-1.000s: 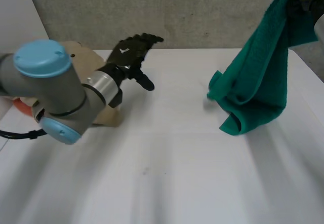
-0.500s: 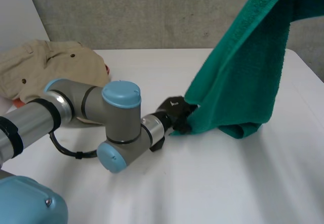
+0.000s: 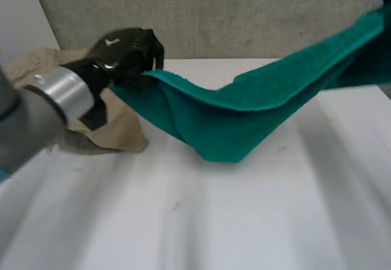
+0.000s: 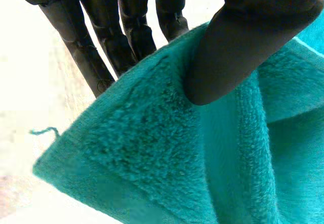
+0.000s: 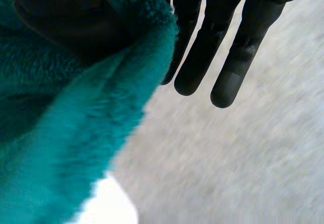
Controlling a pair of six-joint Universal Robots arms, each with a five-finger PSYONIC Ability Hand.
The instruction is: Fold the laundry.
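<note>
Nearest the camera the white bench (image 3: 201,221) lies bare, and the grey left arm (image 3: 36,117) reaches in over its near left part. Beyond it the teal towel (image 3: 226,123) hangs in a long sling across the middle of the bench, its sagging belly low over the surface; whether it touches there I cannot tell. The left hand (image 3: 125,50) holds the towel's left end up off the bench. From its wrist, the thumb (image 4: 233,41) presses down on the pile at a corner, and the straight fingers (image 4: 124,31) lie close together behind the cloth, so the corner is pinched between them. Just under and behind that hand a beige garment (image 3: 119,129) lies crumpled at the bench's left side, apart from the work. Farther off, the towel climbs toward the far right, where the right hand (image 5: 200,57) has the other end. There the cloth wraps the thumb side and seems clamped against it, while the fingers (image 5: 238,67) that show reach out straight and close together, clear of the cloth. I judge the step in hand to be the spreading: the towel is drawn out between two holds but not yet laid flat. The next move calls for bringing both ends down evenly, keeping the edge taut so that the sag settles smooth, and well clear of the beige garment.
</note>
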